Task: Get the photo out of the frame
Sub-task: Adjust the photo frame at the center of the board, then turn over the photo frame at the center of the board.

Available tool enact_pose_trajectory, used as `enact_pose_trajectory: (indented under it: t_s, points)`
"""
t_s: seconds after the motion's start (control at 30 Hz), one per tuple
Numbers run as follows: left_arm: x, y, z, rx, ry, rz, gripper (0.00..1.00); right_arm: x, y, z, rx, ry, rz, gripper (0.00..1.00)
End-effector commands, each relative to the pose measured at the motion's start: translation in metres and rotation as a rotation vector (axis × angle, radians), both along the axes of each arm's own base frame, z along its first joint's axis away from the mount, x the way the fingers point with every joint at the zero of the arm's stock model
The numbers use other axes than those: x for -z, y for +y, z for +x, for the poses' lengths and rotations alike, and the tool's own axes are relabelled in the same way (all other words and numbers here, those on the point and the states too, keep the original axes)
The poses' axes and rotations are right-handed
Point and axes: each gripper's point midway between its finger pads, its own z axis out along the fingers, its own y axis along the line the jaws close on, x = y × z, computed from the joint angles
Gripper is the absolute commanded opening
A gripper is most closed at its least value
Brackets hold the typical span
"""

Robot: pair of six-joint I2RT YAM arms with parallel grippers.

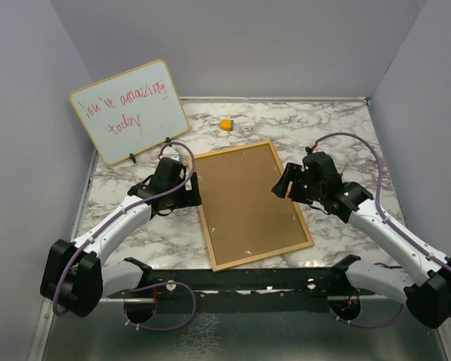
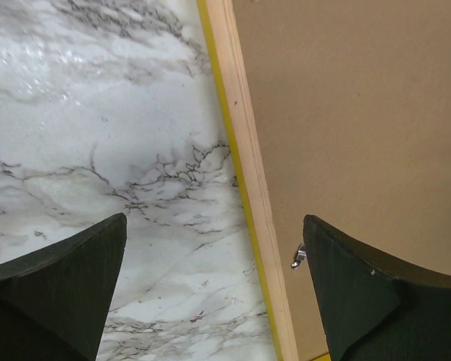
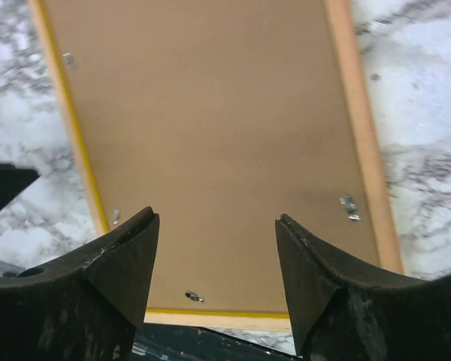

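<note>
The frame (image 1: 252, 203) lies face down on the marble table, its brown back up and its thin yellow border showing along the edges. The photo is hidden under that back. My left gripper (image 1: 189, 183) is open and straddles the frame's left edge (image 2: 244, 173); one finger hangs over the marble, the other over the brown back beside a small metal clip (image 2: 298, 257). My right gripper (image 1: 283, 183) hovers over the frame's right side. In the right wrist view it (image 3: 216, 216) stands open above the back (image 3: 210, 113), with nothing between its fingers. Small clips (image 3: 349, 207) sit near the edges.
A wood-edged whiteboard (image 1: 128, 111) with red handwriting leans against the back left wall. A small orange block (image 1: 226, 125) lies on the marble table (image 1: 346, 135) behind the frame. Grey walls close in the left, back and right sides.
</note>
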Motion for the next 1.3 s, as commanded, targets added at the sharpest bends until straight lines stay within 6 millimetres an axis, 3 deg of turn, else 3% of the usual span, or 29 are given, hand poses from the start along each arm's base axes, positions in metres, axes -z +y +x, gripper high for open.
enact_pose_trajectory:
  t_s: [0.0,0.17,0.27,0.33,0.43,0.5,0.57,0.67,0.83,0.93,1.1,1.27]
  points:
    - [-0.016,0.018,0.016,0.002,-0.070,0.109,0.99,-0.026,0.023,0.001,-0.052,-0.156,-0.016,0.68]
    - [-0.019,0.039,0.027,-0.102,-0.080,0.149,0.99,-0.022,0.057,-0.016,-0.063,-0.138,-0.009,0.68]
    - [-0.018,0.051,0.032,-0.151,-0.063,0.095,0.99,-0.020,0.086,-0.025,-0.067,-0.131,0.078,0.85]
    - [-0.012,0.060,0.034,-0.186,-0.037,0.059,0.99,-0.021,0.107,-0.033,-0.097,-0.141,0.106,0.91]
    - [-0.004,0.076,0.036,-0.240,0.004,0.037,0.99,-0.016,0.134,-0.044,-0.139,-0.140,0.047,0.91]
    - [0.000,0.075,0.035,-0.235,0.032,0.003,0.99,-0.008,0.148,-0.052,-0.150,-0.129,-0.027,0.91]
    - [0.003,0.075,0.034,-0.231,0.046,-0.005,0.99,0.004,0.152,-0.056,-0.135,-0.101,-0.113,0.91]
    - [0.003,0.077,0.030,-0.229,0.045,-0.002,0.99,0.023,0.142,-0.059,-0.047,-0.032,-0.221,0.90]
    - [-0.006,0.087,0.032,-0.269,-0.002,0.029,0.99,0.031,0.182,-0.092,-0.175,-0.062,-0.237,0.90]
    - [-0.010,0.094,0.033,-0.295,-0.022,0.057,0.99,0.044,0.175,-0.093,-0.115,-0.032,-0.341,0.90]
    - [-0.013,0.100,0.033,-0.326,-0.042,0.078,0.99,0.038,0.171,-0.088,-0.105,-0.054,-0.397,0.90]
    - [-0.013,0.103,0.033,-0.338,-0.042,0.089,0.99,0.031,0.193,-0.092,-0.206,-0.087,-0.413,0.90]
